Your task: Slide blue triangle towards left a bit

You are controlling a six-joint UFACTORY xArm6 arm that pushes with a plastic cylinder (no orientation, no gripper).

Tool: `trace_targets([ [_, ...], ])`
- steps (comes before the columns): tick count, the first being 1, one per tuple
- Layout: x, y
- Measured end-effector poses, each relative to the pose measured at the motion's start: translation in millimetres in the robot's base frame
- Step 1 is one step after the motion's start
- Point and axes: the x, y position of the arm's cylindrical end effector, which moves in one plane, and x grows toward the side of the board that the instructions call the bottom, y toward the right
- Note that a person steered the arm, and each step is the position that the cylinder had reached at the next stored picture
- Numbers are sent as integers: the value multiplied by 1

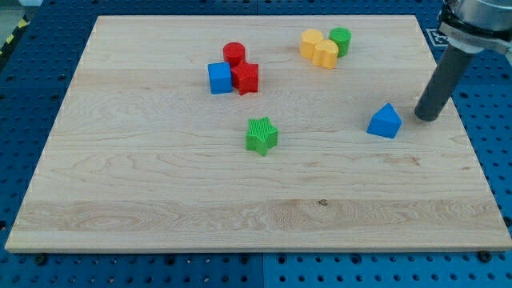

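Observation:
The blue triangle (385,122) lies on the wooden board (160,184) at the view's right, about mid-height. My tip (427,118) rests on the board just to the right of the blue triangle, a small gap apart from it. The dark rod rises from the tip toward the view's top right corner.
A blue cube (219,78), a red star-like block (245,78) and a red cylinder (234,54) cluster at upper centre-left. A green star (262,134) sits mid-board. Yellow blocks (319,47) and a green cylinder (340,39) sit at the top. The board's right edge is near my tip.

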Motion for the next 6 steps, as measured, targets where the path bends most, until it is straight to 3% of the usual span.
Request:
trace_targets([
  [2,26,-79],
  [4,23,-146],
  [5,20,-145],
  [6,33,-105],
])
